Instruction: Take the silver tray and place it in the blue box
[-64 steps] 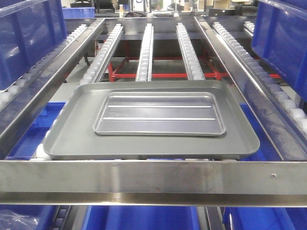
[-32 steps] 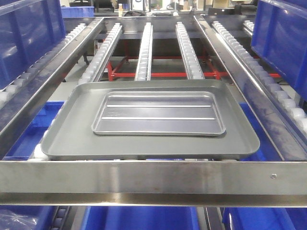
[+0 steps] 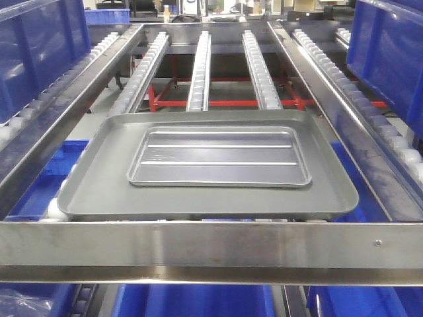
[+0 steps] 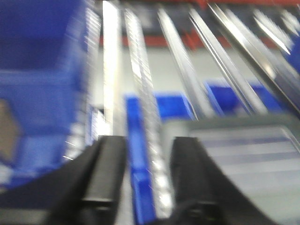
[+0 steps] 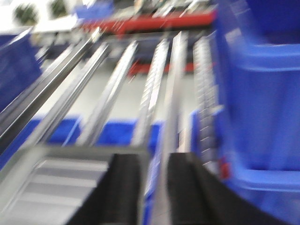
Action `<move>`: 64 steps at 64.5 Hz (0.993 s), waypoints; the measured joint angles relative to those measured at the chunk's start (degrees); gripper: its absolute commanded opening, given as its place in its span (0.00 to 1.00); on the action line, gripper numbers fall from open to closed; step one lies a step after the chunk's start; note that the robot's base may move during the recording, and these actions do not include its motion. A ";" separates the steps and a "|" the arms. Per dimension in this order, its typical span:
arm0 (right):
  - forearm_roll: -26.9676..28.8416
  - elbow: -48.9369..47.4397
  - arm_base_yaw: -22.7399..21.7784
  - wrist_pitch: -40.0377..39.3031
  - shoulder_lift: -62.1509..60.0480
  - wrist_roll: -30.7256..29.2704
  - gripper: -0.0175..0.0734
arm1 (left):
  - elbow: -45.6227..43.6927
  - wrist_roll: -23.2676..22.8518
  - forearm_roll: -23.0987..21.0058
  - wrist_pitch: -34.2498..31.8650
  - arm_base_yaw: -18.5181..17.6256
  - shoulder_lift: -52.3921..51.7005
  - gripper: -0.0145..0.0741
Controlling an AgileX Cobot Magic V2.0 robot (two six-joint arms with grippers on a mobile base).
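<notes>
The silver tray (image 3: pixel 219 156), shiny with two ridge lines, lies flat inside a larger dull-grey tray (image 3: pixel 99 191) on the roller rack. Neither gripper shows in the front view. In the blurred left wrist view my left gripper (image 4: pixel 149 161) is open and empty, over a roller rail just left of the trays, with the silver tray (image 4: pixel 253 154) to its right. In the blurred right wrist view my right gripper (image 5: pixel 154 176) is open and empty at the trays' right edge, with the silver tray (image 5: pixel 61 180) to its left. A blue box (image 3: pixel 390 53) stands at the right.
Another blue crate (image 3: pixel 39 46) stands at the left, and more blue bins (image 3: pixel 198 300) sit below the rack. A steel crossbar (image 3: pixel 211 247) runs along the rack's front. Roller rails (image 3: pixel 198 72) run to the back. The side crates also show in the wrist views (image 4: pixel 37 93) (image 5: pixel 262 103).
The front view has shifted very slightly. The silver tray and the grey tray lie where they were on the rollers.
</notes>
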 measured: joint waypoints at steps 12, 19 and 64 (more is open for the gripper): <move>0.10 -5.37 10.32 0.34 16.01 0.00 0.66 | -7.55 0.25 0.00 1.05 -11.49 17.74 0.47; 0.08 -7.73 13.26 0.48 25.16 0.00 0.66 | -13.43 0.38 0.00 1.05 -18.14 27.64 0.46; 0.08 -41.19 10.36 27.82 67.63 8.47 0.66 | -48.13 -15.99 2.46 25.59 -15.53 71.71 0.46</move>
